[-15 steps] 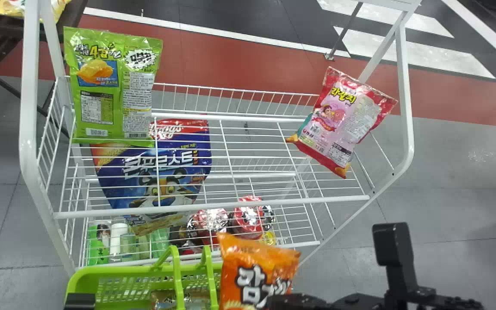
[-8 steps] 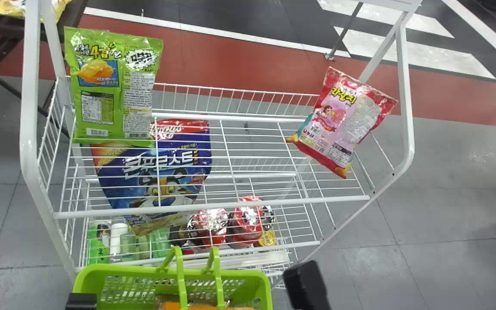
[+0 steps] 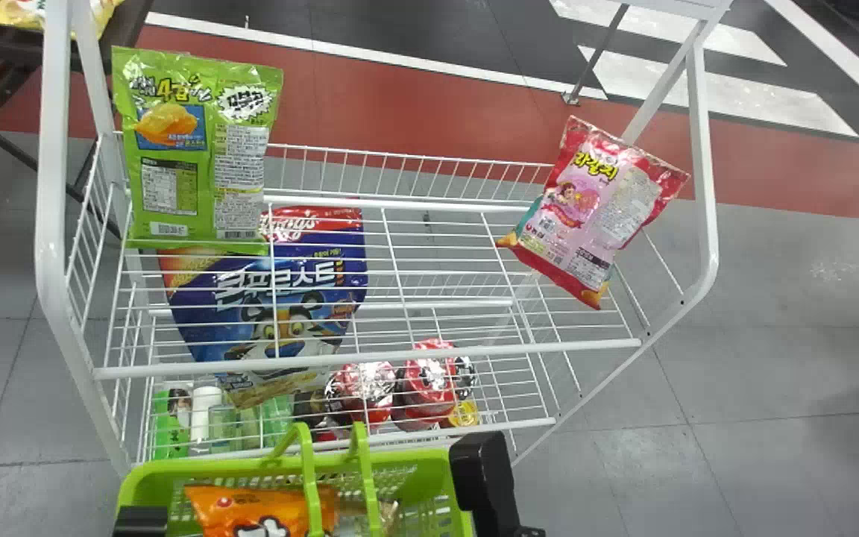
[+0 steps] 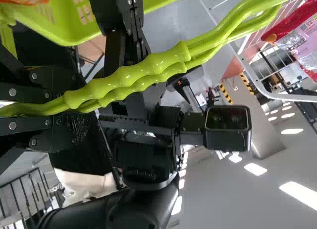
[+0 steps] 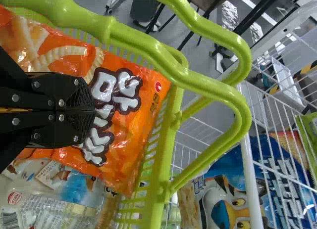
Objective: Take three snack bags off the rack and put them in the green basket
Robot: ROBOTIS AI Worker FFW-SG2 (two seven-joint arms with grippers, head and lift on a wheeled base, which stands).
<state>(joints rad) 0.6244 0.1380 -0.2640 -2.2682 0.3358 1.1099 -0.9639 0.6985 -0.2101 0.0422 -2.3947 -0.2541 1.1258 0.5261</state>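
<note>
At the bottom edge of the head view, the black part of my left gripper (image 3: 140,520) is beside the green basket (image 3: 429,477). In the left wrist view, my left gripper (image 4: 49,109) is shut on the basket's handles (image 4: 133,75). The right gripper's arm (image 3: 483,477) reaches over the basket's right side. An orange snack bag (image 3: 250,511) lies tilted within the basket's rim; in the right wrist view my right gripper (image 5: 86,110) is shut on it. A clear-and-gold bag (image 5: 54,199) lies below it. A green bag (image 3: 243,171) and a pink-red bag (image 3: 597,209) rest on the rack's upper shelf.
The white wire rack (image 3: 370,360) stands just beyond the basket. Its lower level holds a blue cereal bag (image 3: 273,298), red packages (image 3: 426,384) and bottles (image 3: 224,425). A dark table with other bags (image 3: 16,13) stands at the far left.
The orange bag, held by my right gripper, has moved left and down from the basket's right side to within its rim. The right arm has shifted left with it.
</note>
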